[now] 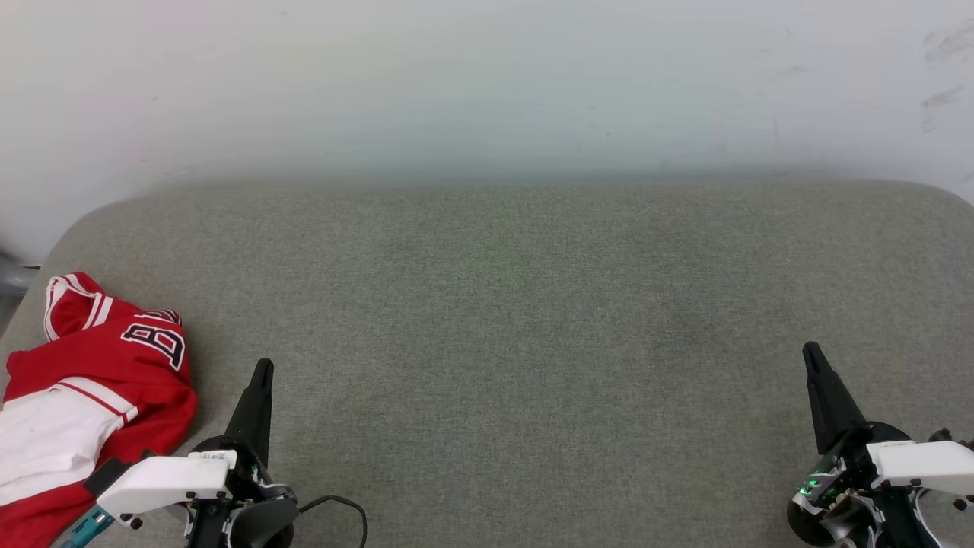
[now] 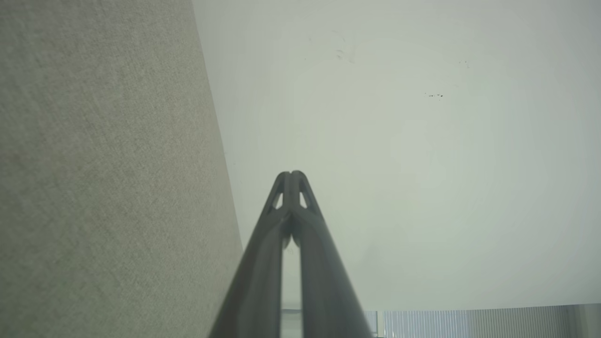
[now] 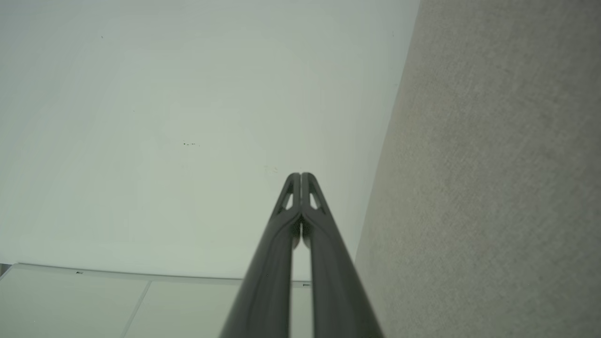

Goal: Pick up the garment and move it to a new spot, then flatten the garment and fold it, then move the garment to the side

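The grey cloth counter [image 1: 487, 304] is the biggest thing, with a white wall [image 1: 487, 76] behind it. The garment [image 1: 99, 380] lies bunched in a red and white heap at eight o'clock in the head view. Its long side runs from twelve to six. It sits just beside the left tool [image 1: 262, 367], at that tool's nine o'clock, and well apart from the right tool [image 1: 811, 350]. So the left arm is nearer. Both tools are clenched tight, hold nothing, and point near twelve.
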Motion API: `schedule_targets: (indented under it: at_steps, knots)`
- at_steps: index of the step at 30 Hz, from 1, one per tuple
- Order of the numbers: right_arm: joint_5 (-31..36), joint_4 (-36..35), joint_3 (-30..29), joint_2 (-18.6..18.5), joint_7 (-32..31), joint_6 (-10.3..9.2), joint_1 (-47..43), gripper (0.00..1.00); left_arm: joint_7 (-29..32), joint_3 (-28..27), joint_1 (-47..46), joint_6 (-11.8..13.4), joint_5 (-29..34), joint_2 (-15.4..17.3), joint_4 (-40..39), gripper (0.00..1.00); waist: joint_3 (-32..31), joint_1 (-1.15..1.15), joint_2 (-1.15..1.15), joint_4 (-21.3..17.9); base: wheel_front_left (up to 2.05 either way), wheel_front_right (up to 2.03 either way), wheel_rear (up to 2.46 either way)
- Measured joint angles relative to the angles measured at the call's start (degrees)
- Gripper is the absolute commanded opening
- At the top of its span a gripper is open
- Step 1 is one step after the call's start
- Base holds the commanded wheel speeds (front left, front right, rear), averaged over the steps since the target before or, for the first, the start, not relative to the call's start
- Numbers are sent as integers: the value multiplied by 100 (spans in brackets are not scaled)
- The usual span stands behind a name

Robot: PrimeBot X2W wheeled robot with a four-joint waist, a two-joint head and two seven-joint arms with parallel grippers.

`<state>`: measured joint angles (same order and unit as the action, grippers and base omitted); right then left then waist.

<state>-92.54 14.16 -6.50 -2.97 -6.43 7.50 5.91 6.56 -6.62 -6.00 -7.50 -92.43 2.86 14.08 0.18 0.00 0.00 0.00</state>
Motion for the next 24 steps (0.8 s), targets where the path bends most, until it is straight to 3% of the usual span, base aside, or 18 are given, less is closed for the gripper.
schedule_targets:
  at_steps: [23,24]
  knots:
    - [0,0,0,0,0,0,0,0,-1,0,0,0,0,0,0,0,0,0,0,0,0,0,0]
    - [0,0,0,0,0,0,0,100,-1,0,0,0,0,0,0,100,0,0,0,0,0,0,0]
